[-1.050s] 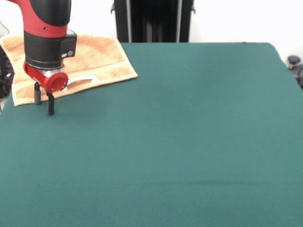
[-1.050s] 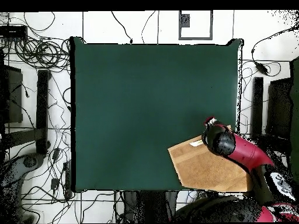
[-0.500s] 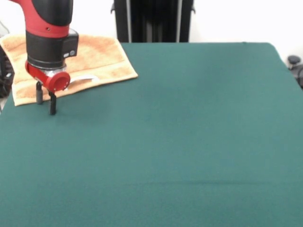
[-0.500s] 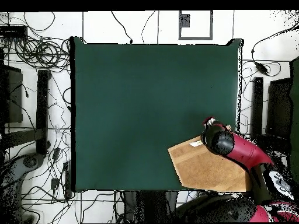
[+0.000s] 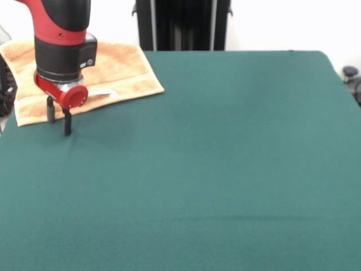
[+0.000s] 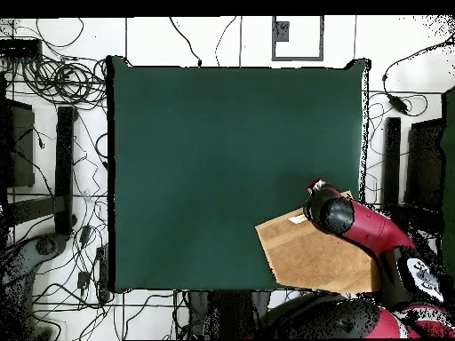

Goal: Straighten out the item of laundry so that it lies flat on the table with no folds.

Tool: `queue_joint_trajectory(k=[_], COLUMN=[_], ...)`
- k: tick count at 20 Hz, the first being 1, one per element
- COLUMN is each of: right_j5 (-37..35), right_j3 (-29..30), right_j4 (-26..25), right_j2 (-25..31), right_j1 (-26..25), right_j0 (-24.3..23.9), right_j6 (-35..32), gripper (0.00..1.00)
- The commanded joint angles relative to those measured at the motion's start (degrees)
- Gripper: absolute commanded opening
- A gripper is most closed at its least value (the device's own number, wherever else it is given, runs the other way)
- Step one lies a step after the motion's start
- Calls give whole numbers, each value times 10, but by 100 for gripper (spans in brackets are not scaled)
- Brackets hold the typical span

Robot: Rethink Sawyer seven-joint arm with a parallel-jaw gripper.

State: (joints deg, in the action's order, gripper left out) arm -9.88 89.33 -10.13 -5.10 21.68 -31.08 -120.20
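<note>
The orange-tan towel (image 5: 121, 68) lies at the table's far left corner in the front view, with its white label (image 5: 101, 93) near its front edge. In the overhead view the towel (image 6: 311, 257) sits at the lower right and reaches past the table's edge. My gripper (image 5: 59, 117) stands open over the towel's front edge. One finger is above the cloth and the other above the green table (image 5: 225, 158); nothing is held between them. From above, the red arm covers part of the towel, and the gripper (image 6: 314, 188) shows only partly by the label.
Cables (image 6: 53, 80) and black stands lie on the floor round the table (image 6: 222, 160). A dark wheeled object (image 5: 351, 72) sits beyond the table's right edge in the front view.
The gripper has drifted a little to the right along the towel's front edge in the front view. The towel has not moved.
</note>
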Motion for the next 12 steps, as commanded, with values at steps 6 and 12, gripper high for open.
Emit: queue_joint_trajectory(k=[6, 12], right_j5=[-88, -92], right_j3=[69, 69], right_j4=[-42, -51], right_j2=[44, 44], right_j1=[-9, -5], right_j0=[-20, -22], right_j6=[28, 21], gripper=[100, 100])
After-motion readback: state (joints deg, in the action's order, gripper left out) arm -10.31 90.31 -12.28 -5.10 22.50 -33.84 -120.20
